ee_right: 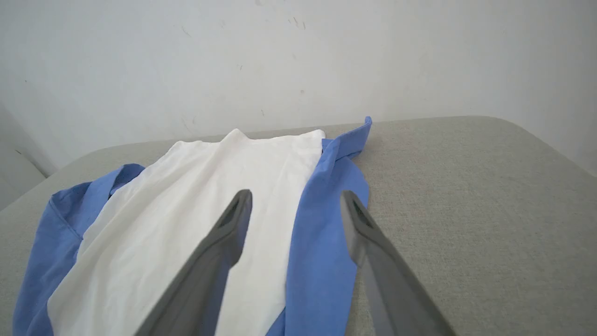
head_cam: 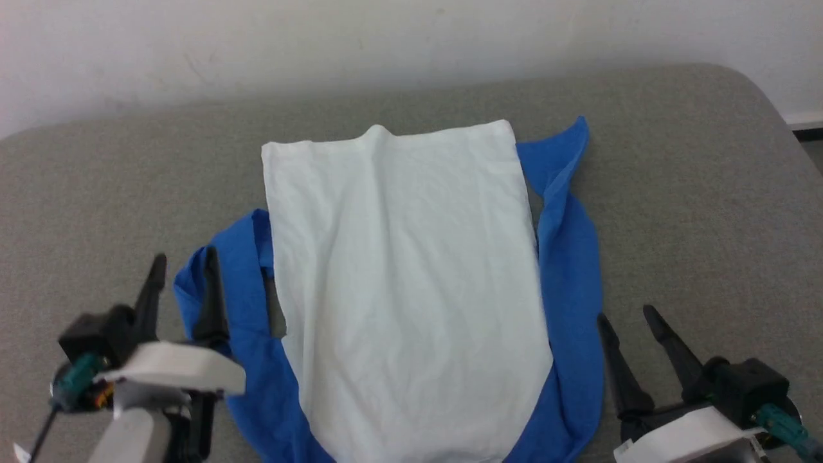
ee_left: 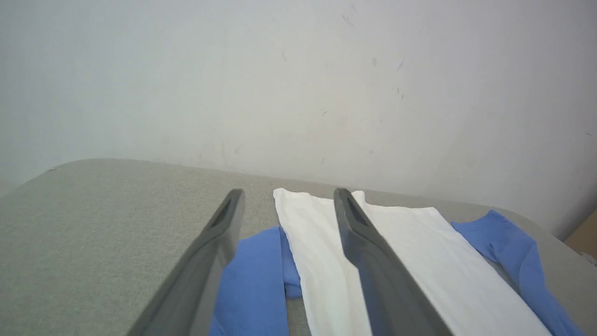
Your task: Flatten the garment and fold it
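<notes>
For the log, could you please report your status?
Left gripper open, right gripper open. Shirt flat, sleeves bunched alongside. Nothing in the way.

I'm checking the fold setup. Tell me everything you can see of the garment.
The garment is a soft white shirt with bright blue sleeves, spread out and lightly creased on the grey padded table. A sleeve curves along each side. The left gripper and right gripper hover open by the sleeves, gripping nothing.

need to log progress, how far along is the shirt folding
Done: the shirt lies spread on the table, its white body fairly smooth. In hand: nothing; the left gripper and right gripper are open, empty, beside the blue sleeves. Left: both sleeves jut out at the sides, unfolded, and the body shows no fold yet.
</notes>
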Controlling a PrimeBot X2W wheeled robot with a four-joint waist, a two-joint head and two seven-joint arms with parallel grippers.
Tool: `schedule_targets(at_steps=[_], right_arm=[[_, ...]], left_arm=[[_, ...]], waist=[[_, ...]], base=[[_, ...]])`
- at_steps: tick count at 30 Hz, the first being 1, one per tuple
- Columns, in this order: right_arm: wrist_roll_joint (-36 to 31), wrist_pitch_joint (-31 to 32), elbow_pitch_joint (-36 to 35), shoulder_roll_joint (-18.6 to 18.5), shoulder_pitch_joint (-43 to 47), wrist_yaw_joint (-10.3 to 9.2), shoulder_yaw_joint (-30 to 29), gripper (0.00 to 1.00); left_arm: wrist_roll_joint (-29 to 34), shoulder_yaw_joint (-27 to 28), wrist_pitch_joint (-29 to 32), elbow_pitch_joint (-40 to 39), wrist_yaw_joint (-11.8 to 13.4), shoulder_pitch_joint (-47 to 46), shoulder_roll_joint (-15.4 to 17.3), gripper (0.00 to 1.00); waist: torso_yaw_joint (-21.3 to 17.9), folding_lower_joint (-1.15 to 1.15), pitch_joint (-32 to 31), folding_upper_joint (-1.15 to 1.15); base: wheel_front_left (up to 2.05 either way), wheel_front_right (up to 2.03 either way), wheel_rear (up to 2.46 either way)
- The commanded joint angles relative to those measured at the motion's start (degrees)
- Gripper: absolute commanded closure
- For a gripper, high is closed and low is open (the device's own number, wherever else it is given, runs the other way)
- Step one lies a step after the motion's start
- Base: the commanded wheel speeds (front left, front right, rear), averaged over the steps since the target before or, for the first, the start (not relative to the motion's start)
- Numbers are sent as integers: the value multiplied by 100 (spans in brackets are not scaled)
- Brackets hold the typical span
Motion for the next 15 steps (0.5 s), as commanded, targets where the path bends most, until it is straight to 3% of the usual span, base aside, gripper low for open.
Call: schedule_targets(at_steps=[1, 5, 15], right_arm=[[-40, 29, -113, 35, -162, -11, -6, 0], [-45, 89, -280, 56, -416, -11, 22, 0], [-99, 81, -391, 77, -789, -11, 30, 0]], left_arm=[[52, 79, 74, 49, -67, -409, 131, 0], [-10, 102, 454, 410, -262, -1291, 363, 0], [-209, -514, 2247, 2046, -1205, -3142, 806, 0]], waist=[[-44, 0, 252, 0], [-118, 0, 608, 0], [-266, 0, 1206, 0]], base=[[0, 0, 0], [0, 0, 0], [0, 0, 0]])
